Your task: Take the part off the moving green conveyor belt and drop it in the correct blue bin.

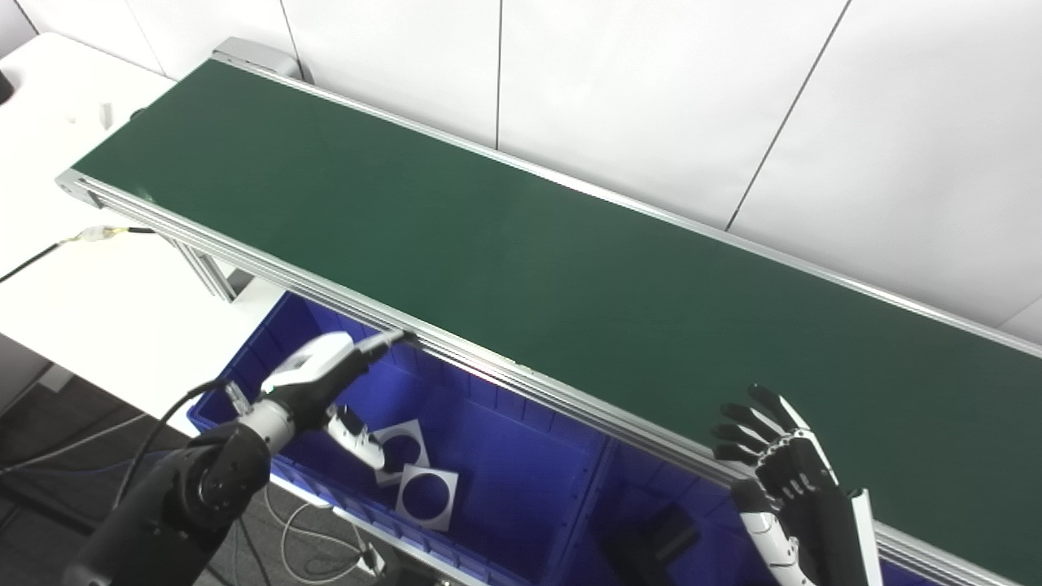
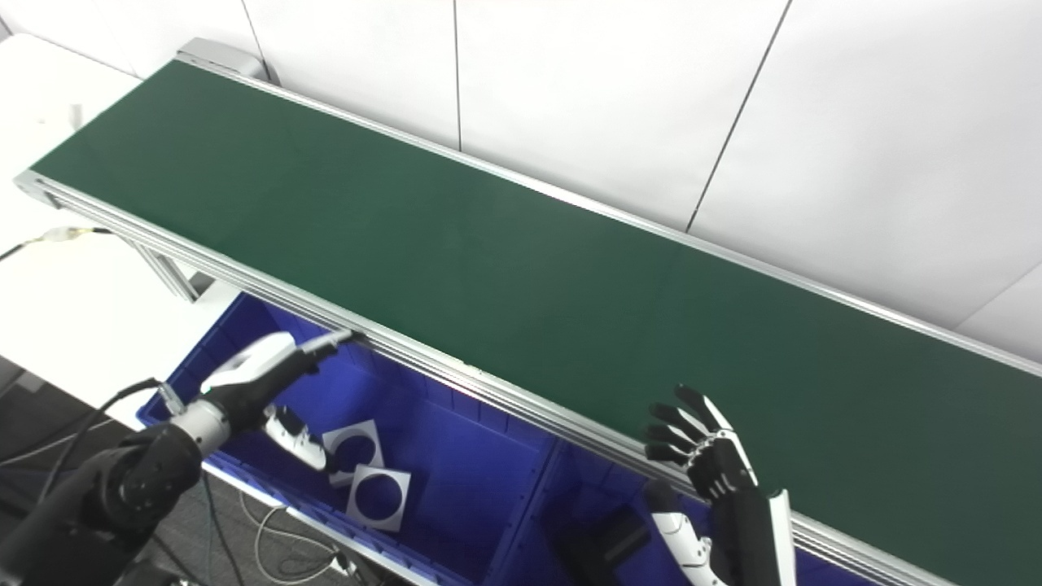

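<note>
Now: left hand [image 1: 313,378] over bin [image 1: 521,476], fingers apart (empty); right hand [image 1: 781,464] fingers splayed, empty.

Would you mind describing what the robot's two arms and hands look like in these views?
The left hand has a white shell over the back, with dark fingers and a white thumb. Its forearm is a black, rounded casing with a silver wrist ring, and a thin black cable loops off it. The right hand has black fingers with white backs, pale dots on the knuckles, a white thumb and a black forearm.

Bright even light, soft shadows, slight blur, pics tilted
</note>
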{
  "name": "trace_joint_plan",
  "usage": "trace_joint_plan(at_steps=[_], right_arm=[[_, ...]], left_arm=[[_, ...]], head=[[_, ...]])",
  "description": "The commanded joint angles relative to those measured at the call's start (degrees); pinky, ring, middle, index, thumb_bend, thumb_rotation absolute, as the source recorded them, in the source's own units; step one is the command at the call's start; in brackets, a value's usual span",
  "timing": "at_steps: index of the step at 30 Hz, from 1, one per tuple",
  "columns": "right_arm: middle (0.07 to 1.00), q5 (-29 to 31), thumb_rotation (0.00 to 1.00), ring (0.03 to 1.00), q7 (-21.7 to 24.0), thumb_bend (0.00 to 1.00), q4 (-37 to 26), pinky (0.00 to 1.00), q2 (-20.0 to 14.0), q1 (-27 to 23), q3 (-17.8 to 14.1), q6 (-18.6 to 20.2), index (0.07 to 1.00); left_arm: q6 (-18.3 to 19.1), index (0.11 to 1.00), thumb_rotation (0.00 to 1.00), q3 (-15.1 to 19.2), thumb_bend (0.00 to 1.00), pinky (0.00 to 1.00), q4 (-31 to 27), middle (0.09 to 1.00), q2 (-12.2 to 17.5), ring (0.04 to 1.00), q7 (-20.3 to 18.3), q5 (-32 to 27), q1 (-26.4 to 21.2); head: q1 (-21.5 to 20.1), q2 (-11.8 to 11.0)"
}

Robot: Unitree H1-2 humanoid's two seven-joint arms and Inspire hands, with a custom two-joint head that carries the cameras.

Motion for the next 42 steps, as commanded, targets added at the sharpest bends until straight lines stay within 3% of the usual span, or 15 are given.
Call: trace_joint_plan(at_steps=[1,3,6,10,15,21,23,28,36,42], right_arm=[[0.769,0.59,0.59,0.711,-0.05,0.59,-0.8,0.63,0.39,-0.06,0.15,-1.76,0.857],[0.77,0.87,0.59,0.714,-0.03,0.6,-0.69,0.64,0.49,0.01,0.21,-1.61,0.857],[0.765,0.61,0.59,0.711,-0.19,0.61,-0.67,0.64,0.71,0.16,0.31,-1.63,0.857],[0.766,-0.06,0.57,0.711,-0.17,0.58,-0.18,0.64,0.76,0.3,0.75,-2.1,0.854],[0.77,-1.1,0.55,0.712,-0.52,0.57,0.45,0.64,1.36,0.65,1.45,-2.58,0.853],[0.767,-1.96,0.53,0.708,-1.07,0.61,2.06,0.64,2.62,0.86,2.49,-3.42,0.848],[0.77,-2.38,0.53,0.709,-1.17,0.61,2.78,0.64,2.96,0.89,2.79,-3.99,0.85],[0.774,-3.37,0.54,0.716,-1.58,0.63,4.98,0.65,3.88,0.74,3.42,-5.26,0.854],[0.771,-6.02,0.53,0.724,-4.0,0.65,8.26,0.66,5.93,0.39,4.27,-6.68,0.855],[0.777,-7.93,0.51,0.73,-5.96,0.63,10.46,0.67,7.49,0.39,4.87,-7.48,0.853]], left_arm=[[-4.28,0.932,0.43,2.24,0.66,0.7,-2.4,0.896,-0.41,0.832,4.31,-2.17,0.5],[-7.83,0.929,0.58,3.5,0.62,0.66,-3.96,0.888,-1.5,0.793,6.25,-4.81,0.7],[-10.74,0.914,0.73,4.32,0.66,0.66,-6.37,0.876,-2.84,0.788,6.43,-9.52,0.71],[-12.73,0.888,0.78,3.42,0.73,0.69,-11.46,0.85,-5.34,0.781,4.16,-19.94,0.5],[-10.95,0.877,0.81,-0.07,0.77,0.71,-15.77,0.832,-6.72,0.777,-0.63,-30.91,0.0],[-10.23,0.868,0.83,-3.24,0.76,0.68,-16.15,0.821,-7.6,0.767,-3.41,-33.03,-1.67],[-10.21,0.865,0.83,-4.21,0.76,0.68,-15.69,0.817,-7.92,0.76,-4.13,-33.11,-2.33],[-12.21,0.859,0.83,-5.87,0.89,0.69,-12.33,0.82,-8.21,0.762,-6.09,-35.19,-3.63],[-16.44,0.857,0.89,-7.98,0.97,0.74,-3.0,0.829,-10.16,0.798,-9.09,-38.49,-4.69],[-20.43,0.875,0.91,-8.28,0.94,0.76,3.75,0.847,-10.44,0.809,-11.27,-40.21,-5.2]], head=[[-0.35,-0.14],[-1.0,-0.38],[-1.8,-0.66],[-4.74,-1.22],[-10.93,-2.44],[-17.49,-4.6],[-18.9,-5.25],[-22.65,-6.91],[-28.7,-9.56],[-32.59,-10.51]])
